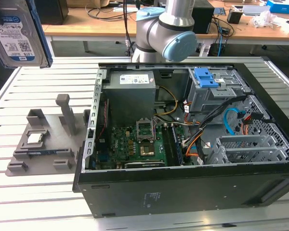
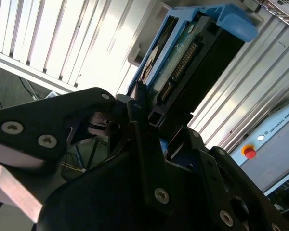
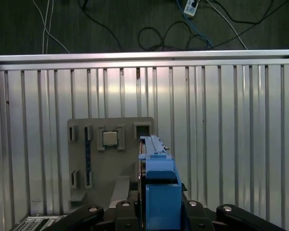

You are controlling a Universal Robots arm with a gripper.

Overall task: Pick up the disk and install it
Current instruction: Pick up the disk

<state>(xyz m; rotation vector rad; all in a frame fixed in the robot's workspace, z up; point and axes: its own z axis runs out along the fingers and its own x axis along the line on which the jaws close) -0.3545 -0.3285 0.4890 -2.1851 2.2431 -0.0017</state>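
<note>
The disk, a silver hard drive with a white-and-blue label and blue rails, hangs high in the air at the exterior view's upper left, above the slatted table. In the second wrist view the disk sticks out from my gripper, whose black fingers are clamped on its end. In the first wrist view the disk shows edge-on, held between the black gripper parts, above the grey fixture.
An open computer case lies on the table, with a grey drive cage and its blue latch at the far right. A grey fixture at the exterior view's left holds a processor chip. The arm's base stands behind the case.
</note>
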